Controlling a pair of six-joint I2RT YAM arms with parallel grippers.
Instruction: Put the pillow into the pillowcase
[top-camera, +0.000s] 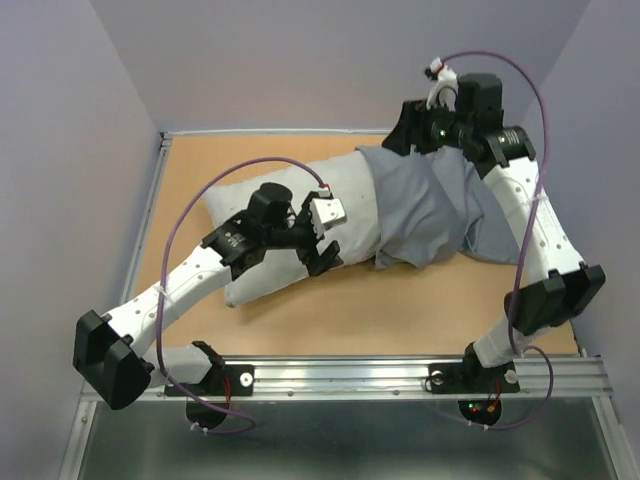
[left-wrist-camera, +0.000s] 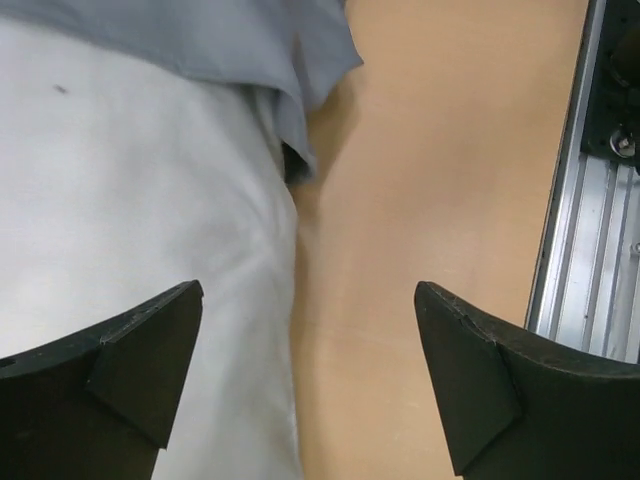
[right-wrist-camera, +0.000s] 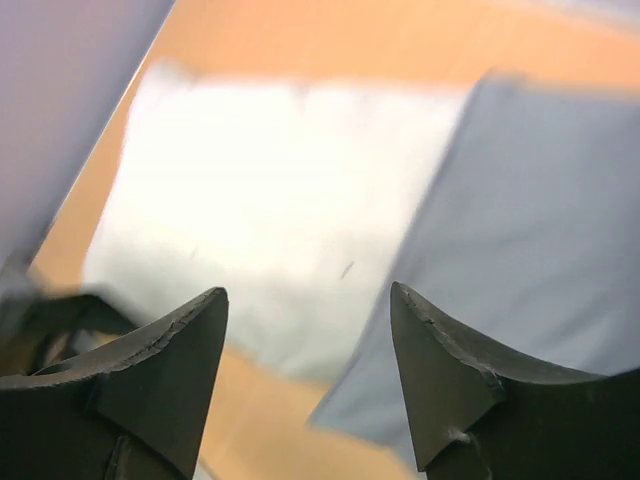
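The off-white pillow (top-camera: 270, 225) lies across the table, and its right end is inside the blue-grey pillowcase (top-camera: 430, 205), which lies crumpled toward the right. My left gripper (top-camera: 322, 245) hovers open over the pillow's near edge, just left of the pillowcase mouth. In the left wrist view the pillow (left-wrist-camera: 130, 220) and the pillowcase hem (left-wrist-camera: 250, 50) lie beyond the left gripper (left-wrist-camera: 308, 288), with nothing between the jaws. My right gripper (top-camera: 400, 135) is raised at the far edge, open and empty. The blurred right wrist view shows the pillow (right-wrist-camera: 280, 200) and pillowcase (right-wrist-camera: 540, 220) below the right gripper (right-wrist-camera: 308, 290).
The wooden table (top-camera: 400, 310) is walled by grey panels on the left (top-camera: 70, 150), back and right. An aluminium rail (top-camera: 350, 375) with both arm bases runs along the near edge and also shows as the rail (left-wrist-camera: 590, 250) in the left wrist view.
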